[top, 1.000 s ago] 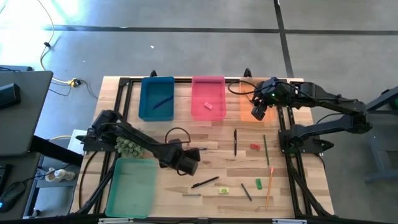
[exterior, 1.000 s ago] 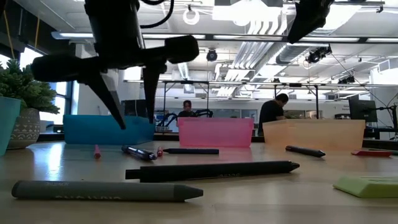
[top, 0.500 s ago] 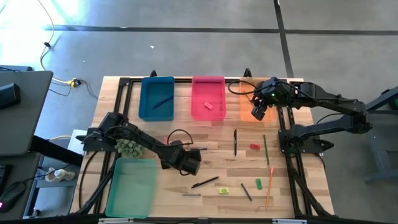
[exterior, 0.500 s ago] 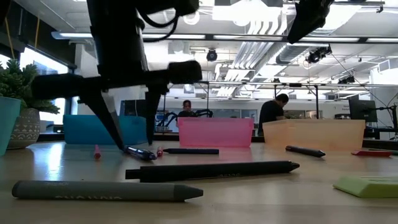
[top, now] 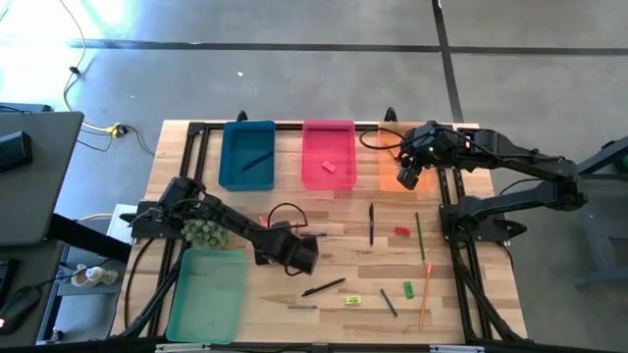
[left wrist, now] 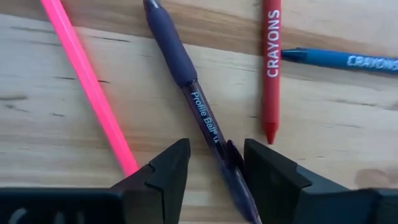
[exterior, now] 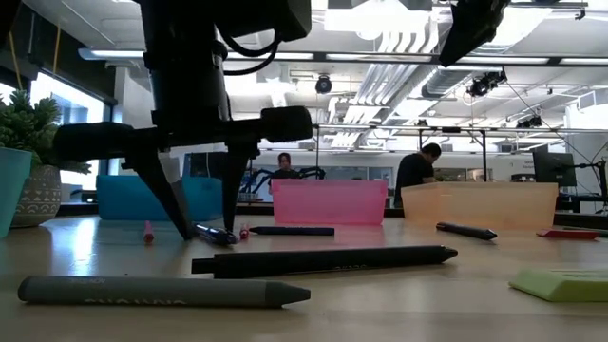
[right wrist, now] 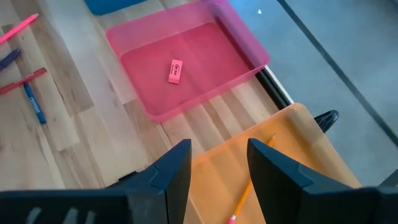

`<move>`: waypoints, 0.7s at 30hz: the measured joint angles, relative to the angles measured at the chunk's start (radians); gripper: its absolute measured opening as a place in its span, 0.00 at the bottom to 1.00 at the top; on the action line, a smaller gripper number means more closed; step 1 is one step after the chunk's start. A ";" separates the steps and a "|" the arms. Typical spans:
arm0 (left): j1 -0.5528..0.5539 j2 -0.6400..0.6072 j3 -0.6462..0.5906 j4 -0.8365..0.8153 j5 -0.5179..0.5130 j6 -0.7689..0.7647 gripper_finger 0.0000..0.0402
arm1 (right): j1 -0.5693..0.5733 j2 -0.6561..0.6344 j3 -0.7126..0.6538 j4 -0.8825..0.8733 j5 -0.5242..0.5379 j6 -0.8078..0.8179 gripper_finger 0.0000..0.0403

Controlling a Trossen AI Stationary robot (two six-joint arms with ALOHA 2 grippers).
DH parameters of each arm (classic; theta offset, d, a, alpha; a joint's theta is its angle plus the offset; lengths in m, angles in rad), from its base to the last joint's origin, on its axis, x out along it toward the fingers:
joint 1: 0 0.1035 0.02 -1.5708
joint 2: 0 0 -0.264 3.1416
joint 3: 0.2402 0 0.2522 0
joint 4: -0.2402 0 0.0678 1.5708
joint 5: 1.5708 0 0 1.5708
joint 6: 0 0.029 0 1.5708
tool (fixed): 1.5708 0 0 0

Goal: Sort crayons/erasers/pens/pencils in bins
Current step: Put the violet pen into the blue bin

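I see four bins (top: 247, 157): blue, pink, orange, green. My left gripper (left wrist: 214, 155) has dropped over the last second and now straddles the purple pen (left wrist: 186, 81) on the counter (top: 343, 265), fingers (left wrist: 165, 171) apart, not yet closed; I judge a grasp is next. Beside the pen I count one pink stick (left wrist: 87, 81), two crayons (left wrist: 271, 62). My right gripper (right wrist: 217, 165) hovers, spread, empty, above the orange bin.

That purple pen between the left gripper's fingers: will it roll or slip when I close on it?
The purple pen looks round and smooth, so it may roll on the flat wood. Its rubbery-looking grip sleeve lies away from the left gripper, whose open fingers straddle the clear, probably slicker barrel. It looks stiff and light.
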 joint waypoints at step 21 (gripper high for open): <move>0.090 0.000 -0.004 -0.028 0.115 0.524 0.09 | 0.000 0.000 0.000 0.000 0.019 -0.043 0.37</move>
